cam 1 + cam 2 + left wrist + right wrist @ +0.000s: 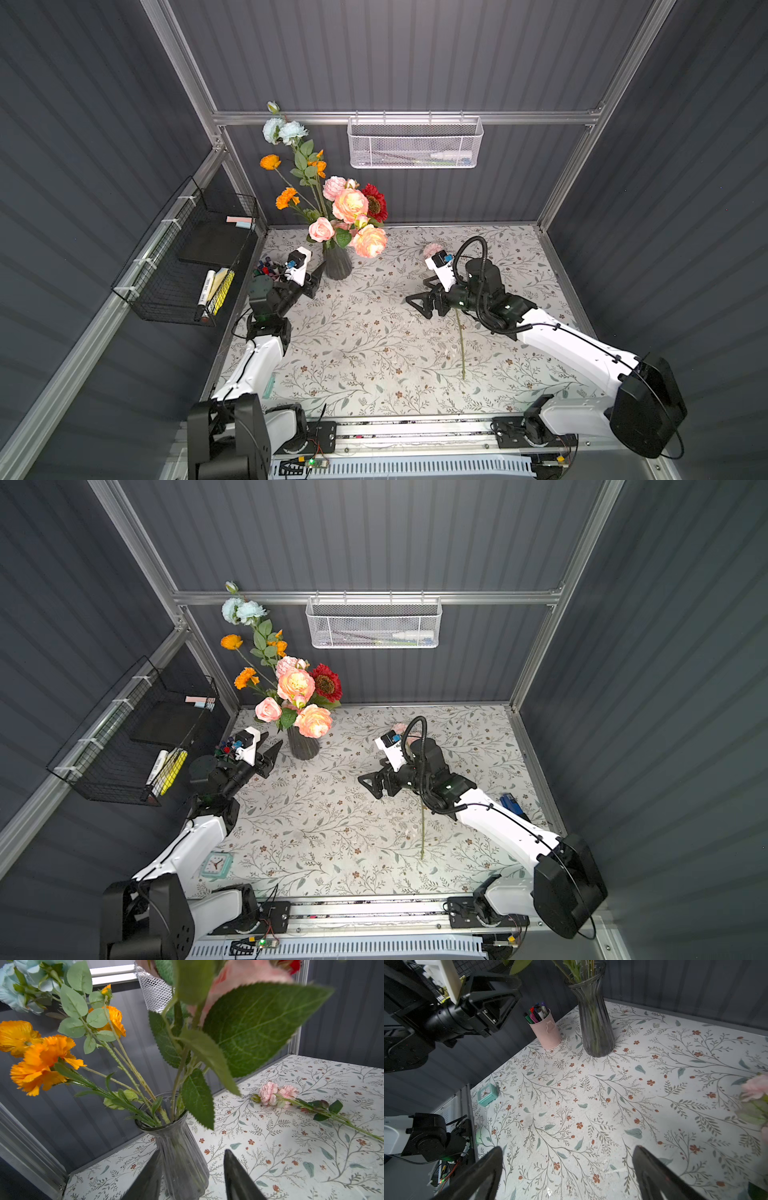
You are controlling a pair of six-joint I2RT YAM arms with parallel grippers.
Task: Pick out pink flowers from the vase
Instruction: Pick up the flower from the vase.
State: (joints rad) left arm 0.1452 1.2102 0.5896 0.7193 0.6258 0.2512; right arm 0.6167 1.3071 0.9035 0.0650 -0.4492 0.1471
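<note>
Floral table [374, 353] in both top views bears the grey ribbed vase [337, 266] far left, four pink flowers [350, 205] crowded by orange blooms [286, 198] and one red flower [376, 203]. Left wrist: left gripper [192, 1150] half-spread short of the vase; one pink stem [269, 1095] lies apart. Right wrist: right gripper [566, 1148] wide, empty.

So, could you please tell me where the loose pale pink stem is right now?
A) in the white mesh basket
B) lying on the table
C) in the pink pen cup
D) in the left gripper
B: the pale pink stem lies flat on the table, and the right gripper near it stands open, holding nothing.
</note>
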